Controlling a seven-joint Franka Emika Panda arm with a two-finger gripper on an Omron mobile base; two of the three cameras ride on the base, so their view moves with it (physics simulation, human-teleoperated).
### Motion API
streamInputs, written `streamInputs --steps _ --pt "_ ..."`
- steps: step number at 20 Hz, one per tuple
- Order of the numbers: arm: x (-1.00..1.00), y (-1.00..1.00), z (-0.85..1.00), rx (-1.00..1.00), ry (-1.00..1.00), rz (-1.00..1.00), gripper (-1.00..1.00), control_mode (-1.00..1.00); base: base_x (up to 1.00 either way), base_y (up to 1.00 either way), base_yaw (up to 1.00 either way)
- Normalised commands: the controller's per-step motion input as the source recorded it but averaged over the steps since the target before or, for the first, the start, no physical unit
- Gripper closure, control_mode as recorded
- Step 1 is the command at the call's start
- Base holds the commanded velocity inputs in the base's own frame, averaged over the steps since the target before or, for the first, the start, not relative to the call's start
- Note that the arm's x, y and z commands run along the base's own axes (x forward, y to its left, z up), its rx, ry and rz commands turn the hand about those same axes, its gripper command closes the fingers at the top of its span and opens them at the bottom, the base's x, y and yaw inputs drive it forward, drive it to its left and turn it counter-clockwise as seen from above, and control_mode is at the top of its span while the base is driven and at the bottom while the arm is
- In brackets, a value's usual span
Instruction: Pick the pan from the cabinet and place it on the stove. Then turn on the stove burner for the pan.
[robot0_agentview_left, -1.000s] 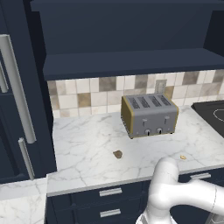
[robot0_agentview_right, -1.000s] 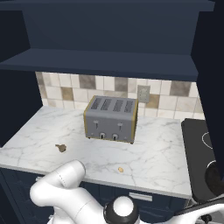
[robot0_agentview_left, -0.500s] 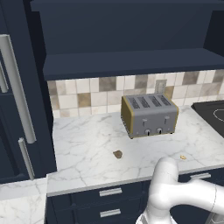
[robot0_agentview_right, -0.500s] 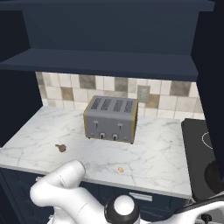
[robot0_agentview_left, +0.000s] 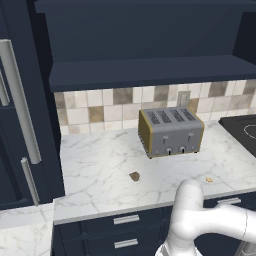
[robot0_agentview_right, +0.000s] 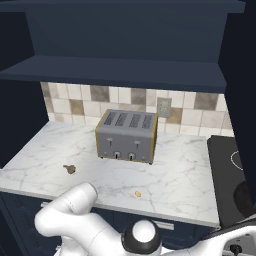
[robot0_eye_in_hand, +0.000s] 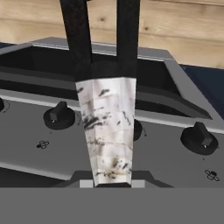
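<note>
**Three knobs ahead of the closed jaws, pan apparently on the stove**

Jaws: closed. The hand view shows the pan's handle between them. That view faces the grey front panel (robot0_eye_in_hand: 35, 131) of the stove, which carries black knobs: one left (robot0_eye_in_hand: 59, 116), one right (robot0_eye_in_hand: 199, 138), and one in the middle (robot0_eye_in_hand: 138, 129) half hidden. A white marbled wedge (robot0_eye_in_hand: 107, 131) hides it, with two dark bars (robot0_eye_in_hand: 76, 35) rising above the wedge. The wedge is the pan's handle.

Pan (robot0_agentview_right: 243, 198): a dark round shape on the near part of the stove (robot0_agentview_right: 222, 170), at the right end of the desk (robot0_agentview_left: 100, 165). It's cut off by the frame edge and a dark panel, so it's probably the pan, not certain. Its white marbled handle is visible between the jaws.

Cabinet (robot0_agentview_left: 150, 72): the navy shelf above the desk is in view, nothing visible on it.

Rest of the desk:
- A silver four-slot toaster (robot0_agentview_left: 171, 131) with a yellow side sits near the back edge, against the tiled wall (robot0_agentview_left: 100, 107).
- A small brown scrap (robot0_agentview_left: 134, 176) lies mid-desk, left of the toaster.
- A tiny yellow crumb (robot0_agentview_left: 209, 179) sits near the front edge.
- Navy drawers (robot0_agentview_left: 125, 220) with short handles run under the front edge.

White arm (robot0_agentview_left: 200, 220): folded low in front of the drawers, reaching off toward the stove side.
</note>
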Motion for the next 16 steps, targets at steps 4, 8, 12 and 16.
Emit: streamInputs --steps 4,8,12,16 --pt "0.15 -0.16 0.0 0.02 0.01 0.0 1.0 -1.0 0.0 0.0 0.0" --pt "0.16 -0.13 0.0 0.01 0.02 0.0 1.0 -1.0 0.0 0.0 0.0" --pt "0.09 -0.05 -0.05 0.0 0.01 0.0 1.0 -1.0 0.0 0.0 0.0" --pt "0.02 -0.01 -0.05 0.0 0.0 0.0 1.0 -1.0 0.0 0.0 0.0"
